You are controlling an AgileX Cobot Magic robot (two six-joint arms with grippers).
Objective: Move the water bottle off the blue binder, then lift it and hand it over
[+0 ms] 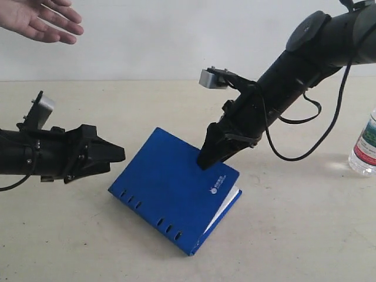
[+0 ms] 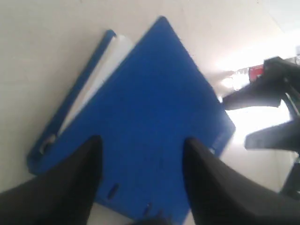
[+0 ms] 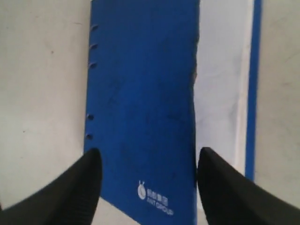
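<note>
Blue binder: lies closed on the table, white pages showing at one edge.
Water bottle: upright on the table, well apart from the binder and my grippers.
Right gripper: my jaws apart, tips at the binder's far edge.
Left gripper: my jaws apart, just beside the binder.

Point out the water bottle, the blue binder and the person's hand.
water bottle (image 1: 368, 144): exterior view, on its label.
blue binder (image 1: 167, 182): exterior view, middle of the top cover.
person's hand (image 1: 36, 20): exterior view, on the palm.
</note>
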